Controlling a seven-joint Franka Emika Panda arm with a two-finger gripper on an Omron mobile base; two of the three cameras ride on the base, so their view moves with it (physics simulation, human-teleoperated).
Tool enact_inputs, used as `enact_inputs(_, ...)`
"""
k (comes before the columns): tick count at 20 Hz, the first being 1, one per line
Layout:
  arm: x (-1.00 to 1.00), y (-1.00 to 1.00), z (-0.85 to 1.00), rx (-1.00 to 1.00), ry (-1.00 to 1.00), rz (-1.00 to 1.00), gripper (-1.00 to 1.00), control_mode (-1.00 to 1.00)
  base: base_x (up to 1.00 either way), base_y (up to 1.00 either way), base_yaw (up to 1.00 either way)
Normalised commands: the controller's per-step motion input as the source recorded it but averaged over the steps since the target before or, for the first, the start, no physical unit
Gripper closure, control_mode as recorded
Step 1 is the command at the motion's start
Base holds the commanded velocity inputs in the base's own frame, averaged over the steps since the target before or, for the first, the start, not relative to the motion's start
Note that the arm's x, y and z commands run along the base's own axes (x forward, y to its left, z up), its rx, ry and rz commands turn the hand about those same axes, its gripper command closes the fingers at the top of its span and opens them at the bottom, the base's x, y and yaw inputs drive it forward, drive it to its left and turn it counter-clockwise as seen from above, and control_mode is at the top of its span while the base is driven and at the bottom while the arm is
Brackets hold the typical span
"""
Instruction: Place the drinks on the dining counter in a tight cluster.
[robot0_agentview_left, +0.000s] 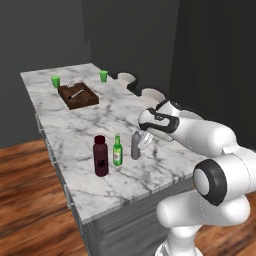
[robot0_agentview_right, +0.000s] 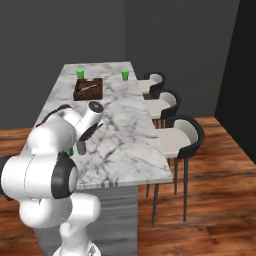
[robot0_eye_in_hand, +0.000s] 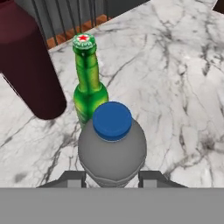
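We have the gripper (robot0_eye_in_hand: 112, 177) pinching the small grey bottle (robot0_eye_in_hand: 112, 148), one dark finger tip pressed against each side of its body below the shoulder. From the left base camera the grey bottle (robot0_agentview_left: 135, 145) stands upright on the dining counter (robot0_agentview_left: 75, 125), toward the counter's near end and nearer its chair-side edge than the other two bottles. The slim green bottle (robot0_agentview_left: 117, 150) stands just beside it, with a small gap we can see from the left base camera, and the wide maroon bottle (robot0_agentview_left: 101, 156) stands just beyond that, closer to the far long edge.

We judge the grey bottle light and fairly stiff, a rounded plastic-looking body with a blue cap (robot0_eye_in_hand: 112, 120) (a smooth curved wall, so it could twist or slide if gripped off centre). The widest part of the body, where we have it now, seems the right hold; the cap is too narrow.

The green bottle (robot0_eye_in_hand: 89, 83) looks like glass: heavier, slick and tall for its base, so a nudge from the grey one could tip it. The maroon bottle (robot0_eye_in_hand: 27, 65) is the bulkiest and probably steadiest.

The three already stand close, so we think little remains beyond closing that gap gently.
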Motion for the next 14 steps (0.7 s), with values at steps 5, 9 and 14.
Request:
enact_inputs(5,0.05,0.0,-0.19,0.0,0.03,0.05,1.0,-1.0,0.0,0.0,0.0)
enact_inputs(9,0.04,0.0,-0.03,0.0,0.0,0.05,1.0,-1.0,0.0,0.0,0.0)
enact_inputs(14,0.22,0.0,0.0,0.0,0.0,0.02,1.0,-1.0,0.0,0.0,0.0)
